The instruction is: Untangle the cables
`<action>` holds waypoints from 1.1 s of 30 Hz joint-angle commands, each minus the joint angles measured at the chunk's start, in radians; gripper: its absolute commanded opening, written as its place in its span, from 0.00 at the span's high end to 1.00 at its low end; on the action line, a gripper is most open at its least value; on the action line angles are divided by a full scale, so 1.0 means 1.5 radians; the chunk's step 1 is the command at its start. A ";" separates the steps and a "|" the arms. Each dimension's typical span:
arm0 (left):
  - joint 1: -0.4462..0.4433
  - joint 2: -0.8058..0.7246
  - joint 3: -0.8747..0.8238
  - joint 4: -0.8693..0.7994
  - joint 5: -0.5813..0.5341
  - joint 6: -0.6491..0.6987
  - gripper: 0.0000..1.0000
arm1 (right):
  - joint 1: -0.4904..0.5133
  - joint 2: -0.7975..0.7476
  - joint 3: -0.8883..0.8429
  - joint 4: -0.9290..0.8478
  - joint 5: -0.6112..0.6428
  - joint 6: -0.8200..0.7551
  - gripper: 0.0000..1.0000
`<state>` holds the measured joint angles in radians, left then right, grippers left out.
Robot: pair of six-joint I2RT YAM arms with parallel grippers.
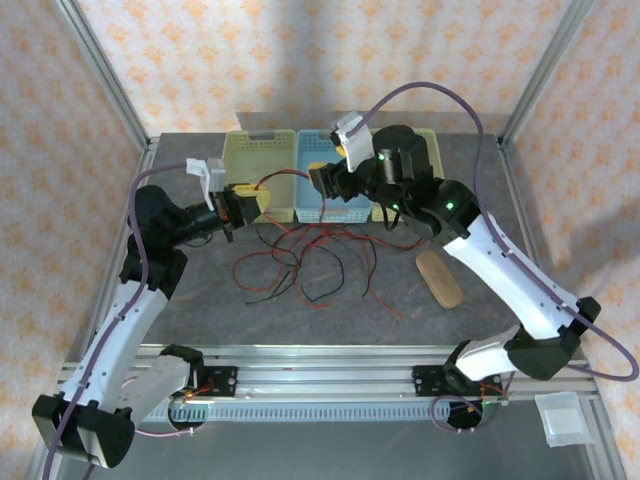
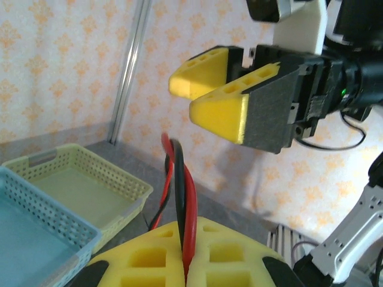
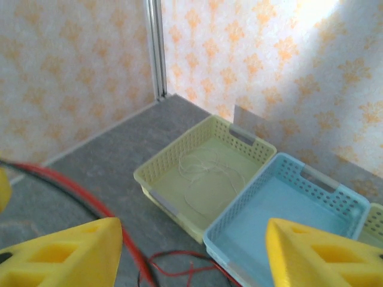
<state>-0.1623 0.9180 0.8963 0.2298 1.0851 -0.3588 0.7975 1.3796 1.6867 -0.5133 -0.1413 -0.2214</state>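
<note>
Cables (image 1: 310, 262) lie in a loose red and black tangle on the grey table (image 1: 200, 300) in the top view, in front of a yellow basket (image 1: 245, 160) and a blue basket (image 1: 312, 150). Your left gripper (image 1: 243, 203) sits at the tangle's left end. A red strand runs from it toward your right gripper (image 1: 322, 183), which is at the blue basket's front. A tan oval object (image 1: 438, 278) lies to the right, apart from the wires.

From the left wrist, your left gripper (image 2: 182, 236) has its jaws pressed together on the cables (image 2: 179, 179), and red strands and a black one rise from between the yellow pads. The right gripper (image 2: 187, 95) faces it close by, jaws apart with nothing between them.

From the right wrist, your right gripper (image 3: 194, 257) has its jaws spread wide and grips nothing. Red and black cables (image 3: 72, 182) cross low on the left. A thin white cable (image 3: 203, 170) lies coiled in the yellow basket (image 3: 170, 206), with the blue basket (image 3: 317, 179) touching its side.
</note>
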 commanded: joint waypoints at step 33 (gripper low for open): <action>-0.036 0.011 0.020 0.089 -0.027 -0.102 1.00 | 0.056 0.018 -0.158 0.199 -0.369 0.101 0.59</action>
<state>-0.2035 0.9318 0.9024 0.3012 1.0142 -0.5007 0.8791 1.4010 1.4197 -0.2527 -0.6636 -0.0753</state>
